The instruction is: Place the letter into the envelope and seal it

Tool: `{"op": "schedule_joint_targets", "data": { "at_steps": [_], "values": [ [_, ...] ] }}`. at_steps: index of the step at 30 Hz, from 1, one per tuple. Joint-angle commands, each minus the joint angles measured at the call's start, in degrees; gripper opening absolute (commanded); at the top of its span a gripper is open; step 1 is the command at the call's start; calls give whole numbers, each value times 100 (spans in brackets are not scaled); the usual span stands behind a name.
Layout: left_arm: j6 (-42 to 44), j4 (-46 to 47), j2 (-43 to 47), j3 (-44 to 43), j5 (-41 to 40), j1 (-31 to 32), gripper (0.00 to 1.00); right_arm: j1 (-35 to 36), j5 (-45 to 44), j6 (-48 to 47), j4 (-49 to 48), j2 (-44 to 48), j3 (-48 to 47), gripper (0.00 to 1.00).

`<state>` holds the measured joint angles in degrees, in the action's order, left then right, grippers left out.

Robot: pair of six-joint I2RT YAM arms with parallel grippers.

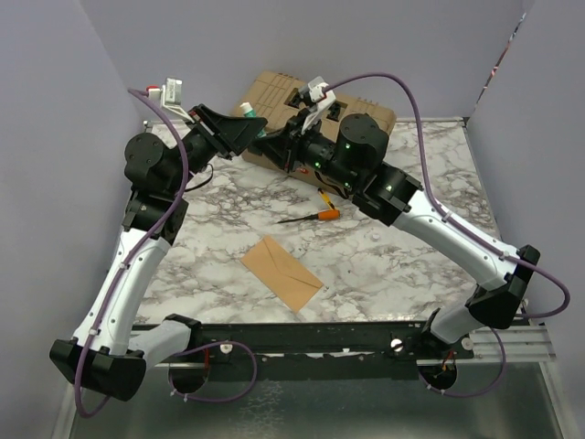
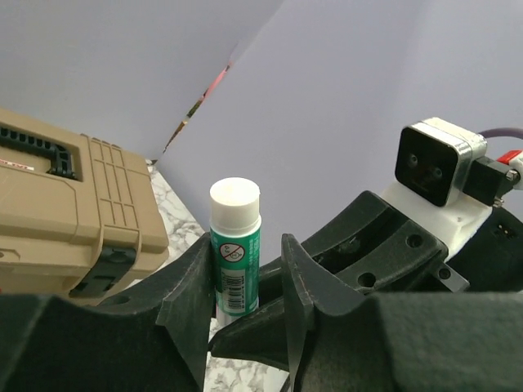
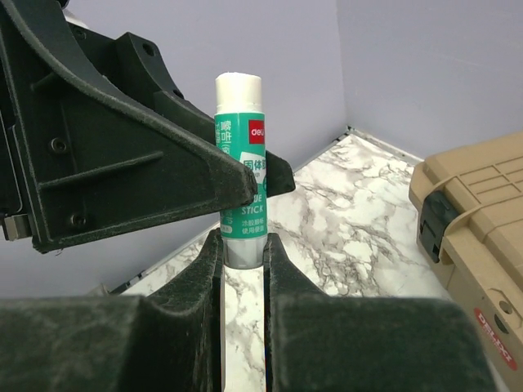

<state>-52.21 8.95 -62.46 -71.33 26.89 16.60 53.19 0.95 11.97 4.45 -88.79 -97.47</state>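
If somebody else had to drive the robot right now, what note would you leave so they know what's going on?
Right gripper: jaws shut on the base of the glue stick, held upright, white cap on.
Left gripper: jaws around the stick's middle; grip unclear.
Envelope: flat on the table, nearer the arm bases; neither arm touches it.
Letter: not visible, perhaps inside.
Done: glue stick in hand.
Left: uncap, glue the flap, press it shut.
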Motion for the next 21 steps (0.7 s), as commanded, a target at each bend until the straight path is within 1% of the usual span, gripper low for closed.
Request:
{"op": "schedule_joint_targets", "data": {
  "at_steps": [1, 7, 10, 11, 13, 14, 16, 17, 18, 21],
  "values": [
    [138, 176, 139, 171, 791, 128, 37, -2, 251, 74, -400, 120, 236, 0],
    [295, 171, 243, 414, 878, 140, 37, -2, 241, 173, -641, 189, 325, 0],
    [394, 141, 269, 528, 887, 133, 36, -2, 381, 203, -657, 210, 302, 0],
    [409, 141, 273, 557, 888, 137, 33, -2, 414, 216, -656, 217, 304, 0],
    [444, 136, 277, 591, 871, 138, 24, -2, 465, 238, -664, 231, 300, 0],
    [474, 137, 285, 594, 858, 138, 18, -2, 481, 244, -660, 239, 306, 0],
    [584, 118, 314, 602, 805, 140, 4, -2, 494, 260, -570, 240, 313, 0],
    [684, 68, 340, 607, 734, 139, 0, -2, 485, 274, -540, 246, 329, 4],
    [818, 4, 372, 615, 651, 138, 0, -2, 485, 260, -471, 255, 364, 9],
    [1285, -265, 435, 593, 300, 134, 0, -2, 369, 252, -158, 376, 603, 49]
  ]
}}
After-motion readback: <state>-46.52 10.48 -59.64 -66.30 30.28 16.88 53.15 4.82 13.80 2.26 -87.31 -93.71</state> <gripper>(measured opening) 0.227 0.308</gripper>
